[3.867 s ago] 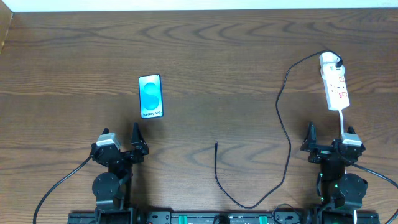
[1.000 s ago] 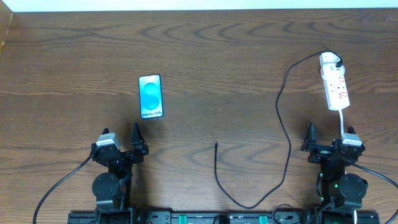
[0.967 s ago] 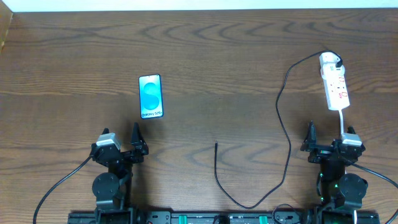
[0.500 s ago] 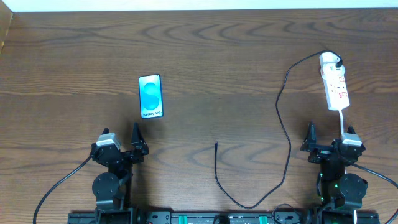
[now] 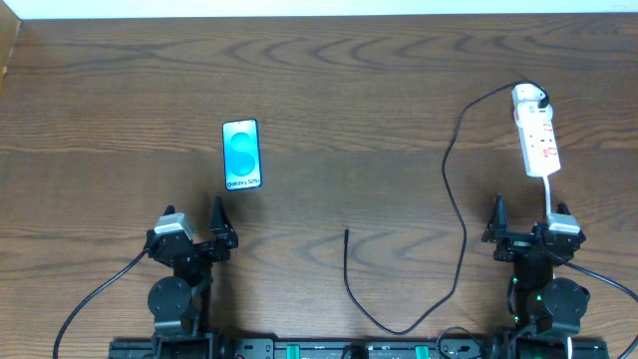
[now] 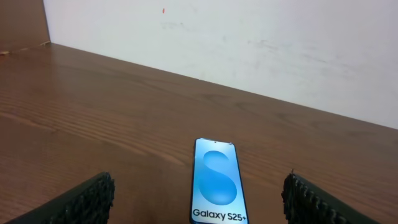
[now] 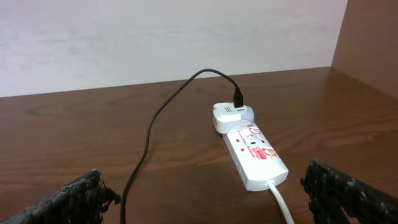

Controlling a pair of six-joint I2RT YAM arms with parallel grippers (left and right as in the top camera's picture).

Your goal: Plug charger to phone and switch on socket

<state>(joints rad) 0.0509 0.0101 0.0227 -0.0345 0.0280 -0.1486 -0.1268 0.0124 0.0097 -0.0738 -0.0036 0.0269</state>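
Observation:
The phone (image 5: 241, 155) lies flat on the table's left half, its turquoise screen up; in the left wrist view the phone (image 6: 216, 183) sits just ahead, between the fingers. My left gripper (image 5: 194, 221) rests open below it, empty. The white socket (image 5: 536, 140) lies at the far right, with the charger's white adapter (image 5: 526, 97) plugged into its far end. The charger's black cable (image 5: 459, 229) loops down to the front, and its plug tip (image 5: 346, 231) lies free at mid-table. My right gripper (image 5: 528, 224) stands open below the socket (image 7: 255, 152), holding nothing.
The socket's white cord (image 5: 549, 189) runs down toward my right arm. A wooden panel (image 7: 367, 43) rises at the right edge, and another wooden piece (image 5: 8, 40) stands at the far left. A white wall closes the back. Both arm bases sit at the front edge.

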